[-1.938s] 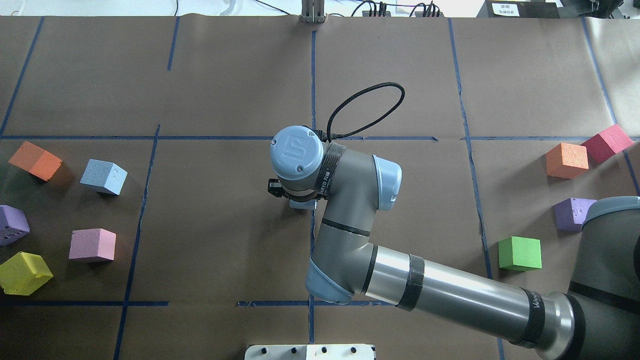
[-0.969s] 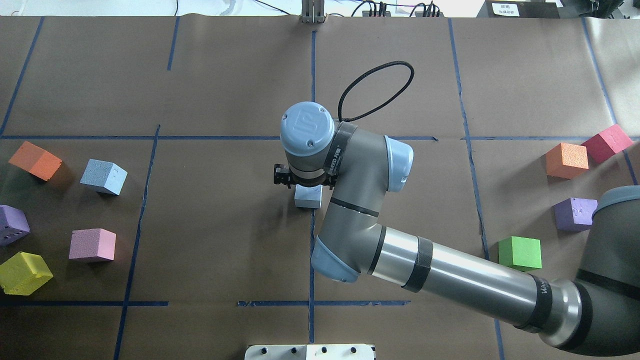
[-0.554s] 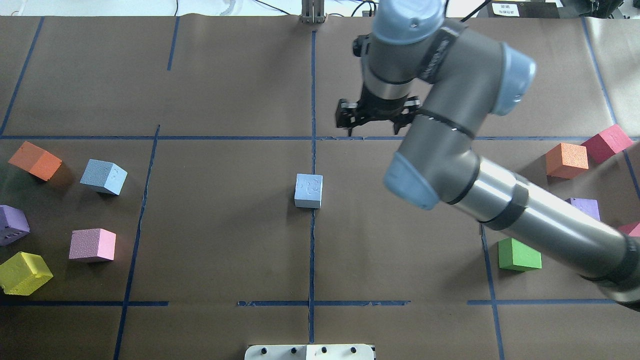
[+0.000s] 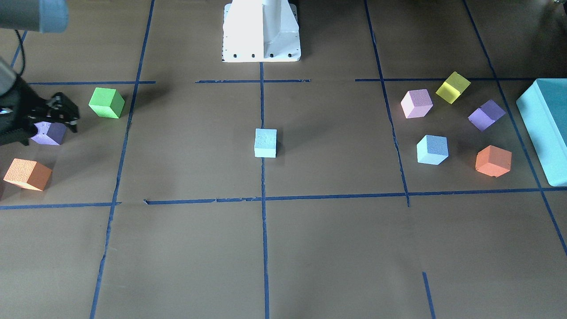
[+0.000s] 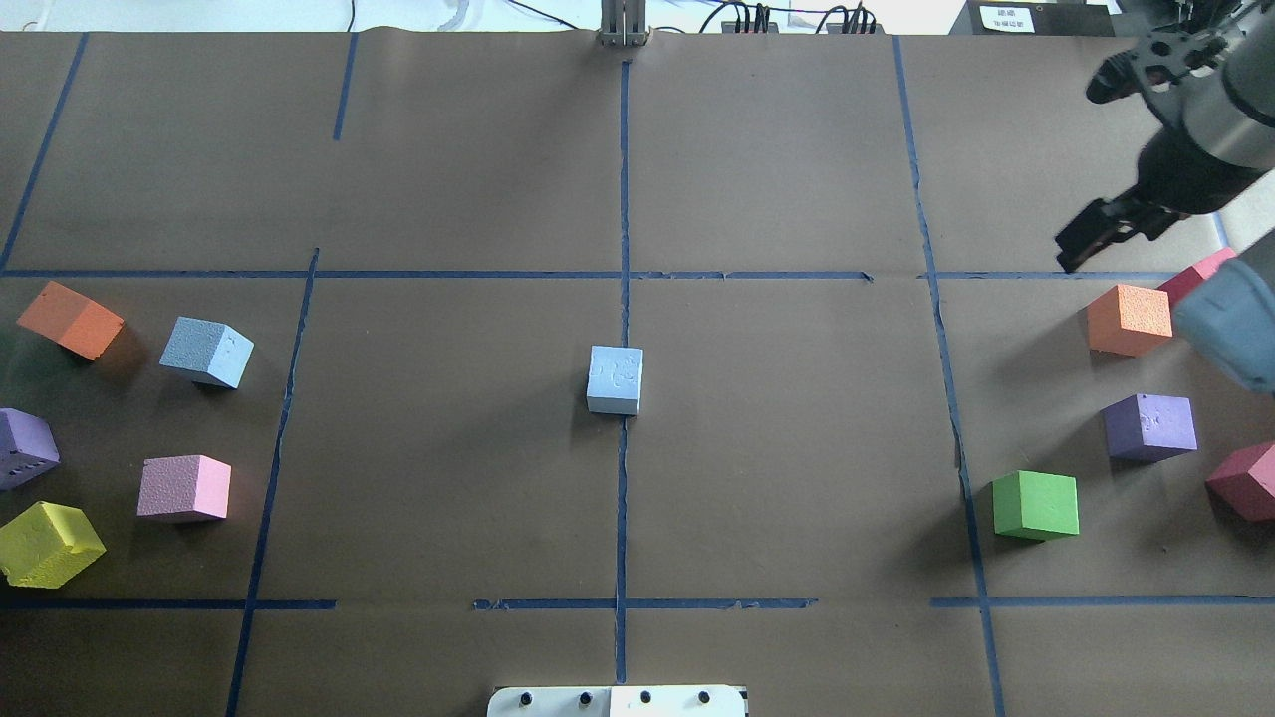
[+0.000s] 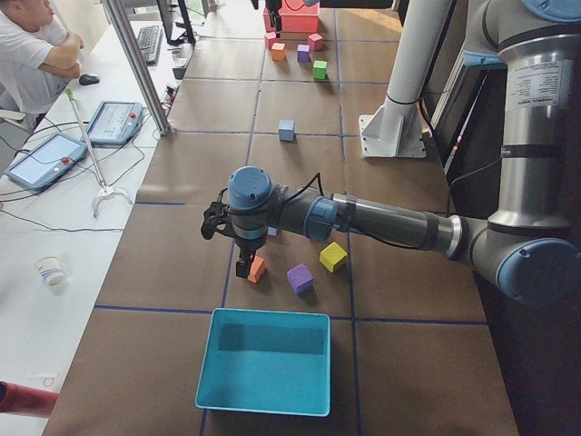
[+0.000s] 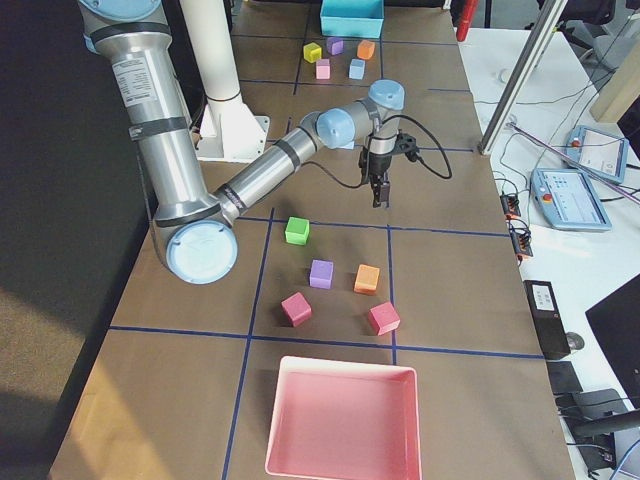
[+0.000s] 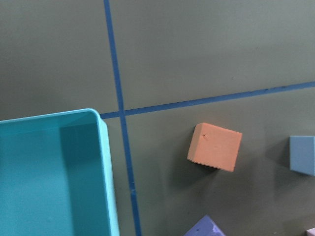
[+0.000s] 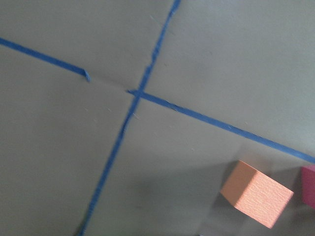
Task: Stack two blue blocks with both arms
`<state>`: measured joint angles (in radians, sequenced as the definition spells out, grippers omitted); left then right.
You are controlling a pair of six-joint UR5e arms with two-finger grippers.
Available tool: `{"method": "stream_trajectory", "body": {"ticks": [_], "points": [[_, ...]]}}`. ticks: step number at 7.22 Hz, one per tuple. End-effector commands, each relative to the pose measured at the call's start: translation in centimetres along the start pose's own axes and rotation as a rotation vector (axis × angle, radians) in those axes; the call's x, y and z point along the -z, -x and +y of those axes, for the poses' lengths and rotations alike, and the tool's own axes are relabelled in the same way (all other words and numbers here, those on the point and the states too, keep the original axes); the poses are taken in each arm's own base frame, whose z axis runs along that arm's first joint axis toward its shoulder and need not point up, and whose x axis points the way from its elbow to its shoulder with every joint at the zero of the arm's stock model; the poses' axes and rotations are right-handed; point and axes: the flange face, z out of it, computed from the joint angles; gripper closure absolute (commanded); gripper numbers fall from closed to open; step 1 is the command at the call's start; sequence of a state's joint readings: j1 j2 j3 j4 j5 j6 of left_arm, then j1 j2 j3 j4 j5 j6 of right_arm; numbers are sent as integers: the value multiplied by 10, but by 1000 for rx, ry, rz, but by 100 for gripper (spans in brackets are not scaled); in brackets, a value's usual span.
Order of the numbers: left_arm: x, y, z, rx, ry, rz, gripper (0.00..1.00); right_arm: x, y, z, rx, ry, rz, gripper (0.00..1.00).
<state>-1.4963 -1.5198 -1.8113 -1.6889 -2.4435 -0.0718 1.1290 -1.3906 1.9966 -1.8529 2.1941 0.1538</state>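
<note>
One pale blue block (image 5: 615,379) stands alone at the table's centre on the blue tape line, also in the front view (image 4: 266,142). The second blue block (image 5: 207,351) sits among the cubes on the left and shows at the right edge of the left wrist view (image 8: 302,155). My right gripper (image 5: 1081,244) is open and empty at the far right, over the orange and red cubes, far from both blocks. My left gripper (image 6: 241,259) shows only in the exterior left view, above an orange cube (image 6: 257,269); I cannot tell whether it is open.
Orange (image 5: 70,319), purple (image 5: 25,446), pink (image 5: 184,488) and yellow (image 5: 48,543) cubes lie on the left. Orange (image 5: 1128,319), purple (image 5: 1150,426), green (image 5: 1036,505) and red (image 5: 1245,480) cubes lie on the right. A teal box (image 4: 542,128) and a pink tray (image 7: 345,420) stand at the table's ends.
My right gripper let go of the blue block at the table's centre, rose and swung away to the far right. The block stays where it was set down.
</note>
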Motion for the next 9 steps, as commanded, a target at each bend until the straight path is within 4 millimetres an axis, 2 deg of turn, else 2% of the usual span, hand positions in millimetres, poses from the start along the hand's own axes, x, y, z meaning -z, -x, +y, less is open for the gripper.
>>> {"method": "stream_trajectory", "body": {"ticks": [1,2,3,4,5,6,7,8,9], "points": [[-39,-75,-8,16,41,52,0,-13,-105,104,66,29,-32,0],[-43,-87,-7,55,28,64,0,-26,-150,167,34,20,-41,0],[-54,-100,-6,83,32,70,0,-28,-183,204,7,-22,-32,0],[-81,-131,-5,125,24,40,0,-31,-193,228,-31,-17,-31,0],[-123,-163,2,141,12,-28,0,-34,-195,229,-52,-11,-28,0],[-151,-182,10,138,13,-57,0,-38,-199,227,-55,-5,-29,0],[-164,-199,9,138,12,-61,0,-40,-201,227,-57,-2,-30,0],[-170,-218,-2,135,-14,-68,0,-40,-201,227,-57,-2,-30,0],[-186,-239,-10,107,-5,-61,0,-40,-201,227,-57,-2,-30,0]]}}
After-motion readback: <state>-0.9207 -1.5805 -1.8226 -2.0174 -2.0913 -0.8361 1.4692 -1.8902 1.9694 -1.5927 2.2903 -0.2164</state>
